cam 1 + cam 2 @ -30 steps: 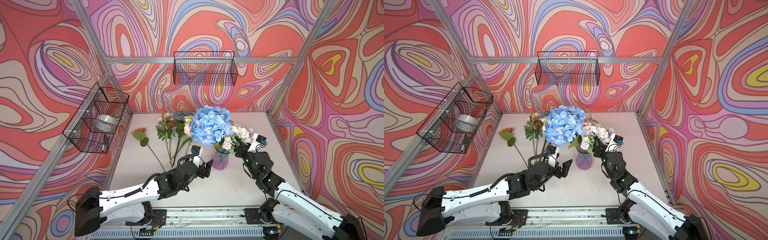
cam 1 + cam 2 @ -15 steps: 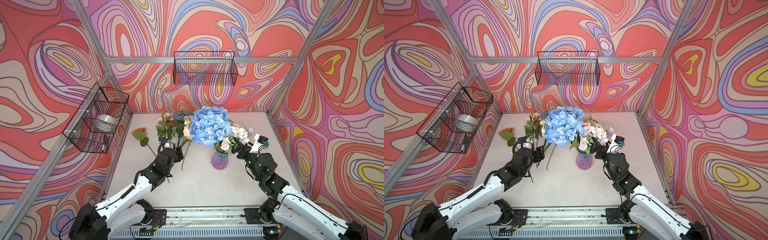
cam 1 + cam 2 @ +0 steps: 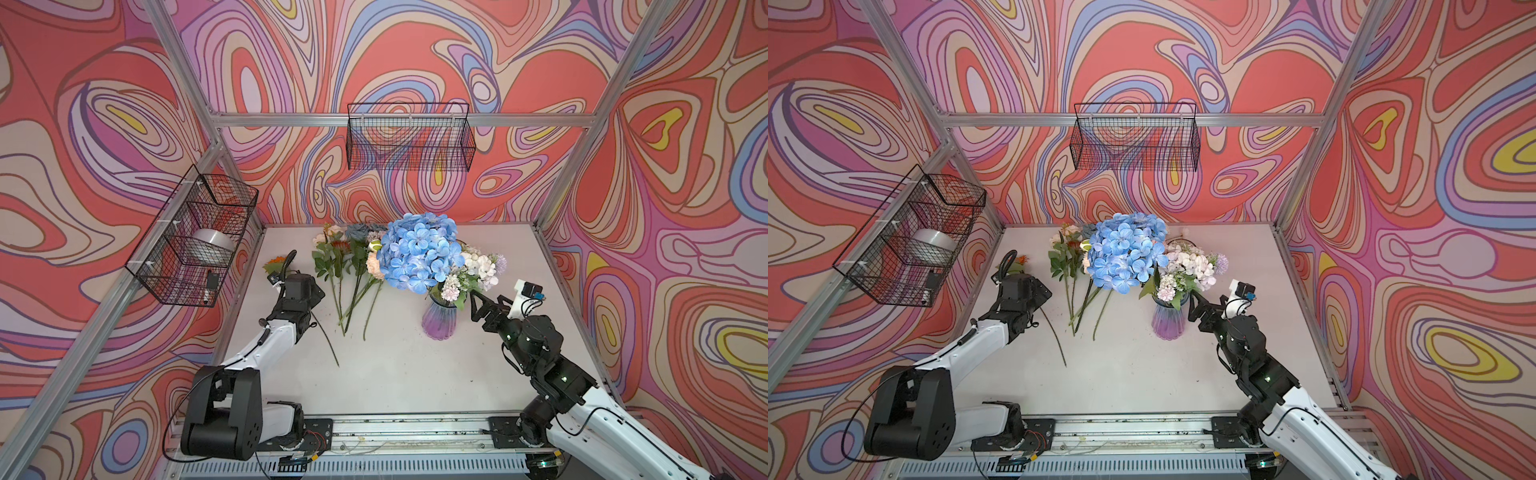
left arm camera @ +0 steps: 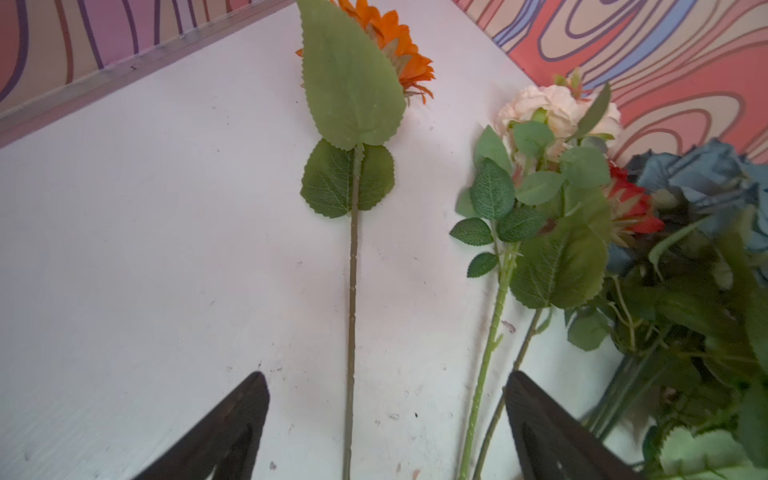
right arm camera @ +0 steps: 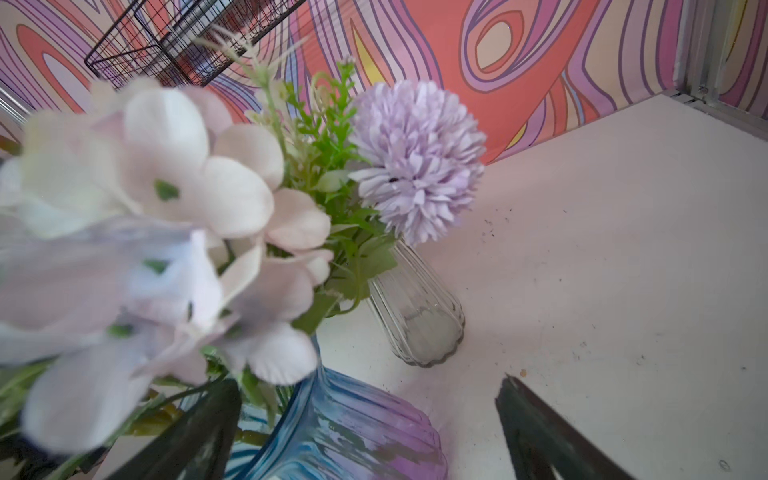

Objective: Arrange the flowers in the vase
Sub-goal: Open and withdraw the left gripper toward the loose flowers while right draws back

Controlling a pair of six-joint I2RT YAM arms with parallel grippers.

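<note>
Take the top views as a clock, with twelve at the back wall. Nearest, the sunflower stem (image 3: 328, 345) lies flat on the bench (image 3: 415, 374) with its cut end toward six, so it can be straddled from above. The left claw (image 4: 384, 374) hangs over it with jaws wide. The stem runs between them ungripped, so I judge this is the line-up for the next pick.

At three o'clock of that stem the vase (image 3: 439, 322) stands upright, holding the blue hydrangea (image 3: 419, 249) and pale lilac sprays (image 3: 478, 268). The right claw (image 3: 473, 306), wide and empty, sits just beside the vase neck at three, probably ready to steady it.

Farther back, the loose roses (image 3: 353, 286) lie side by side with heads toward twelve, which leaves their stems reachable. Beyond the vase stands a clear glass vase (image 5: 415, 316).
</note>
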